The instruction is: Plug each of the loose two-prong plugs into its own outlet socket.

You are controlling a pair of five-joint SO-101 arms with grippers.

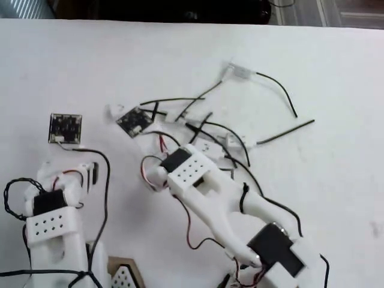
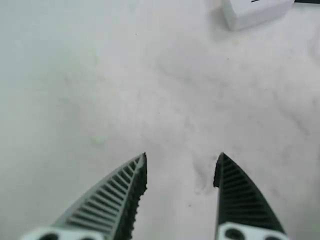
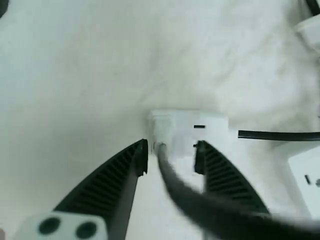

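- R gripper (image 3: 170,150): I see it spread. The wedge-shaped fingers (image 3: 120,175) are black w/ ribbed inner faces, tips either side of a thick black cable (image 3: 200,200).
- Block (image 3: 187,127): white, boxy, smooth plastic w/ small dark slots. It lies flat on the table (image 3: 75,60) just past the R tips. The cable leaves its near end and runs back between the fingers. Can't tell if the tips touch it.
- 2nd block (image 3: 305,170): same white plastic, just beside the first. A thin lead (image 3: 275,135) runs between the two.
- L gripper (image 2: 182,162): spread wide, nothing between. Toothed fingers, one pale grey, one black, over bare matte table w/ faint smudges. The corner of a white box (image 2: 255,10) sits well apart from the tips.
- High view: R arm (image 1: 204,180) is white w/ a perforated plate, its head near table centre. L arm (image 1: 51,222) is at 8 o'clock.
- Board (image 1: 65,128): dark, square, studded w/ small parts, at 9 o'clock just beyond the L arm.
- 2nd board (image 1: 135,120): same kind, turned diamond-wise, at 10 o'clock, nearer centre.
- Plug (image 1: 240,72): small white oblong at 1 o'clock w/ a curved black lead trailing off it.
- Tangle (image 1: 210,129) of thin black leads near centre, by the R arm's head.
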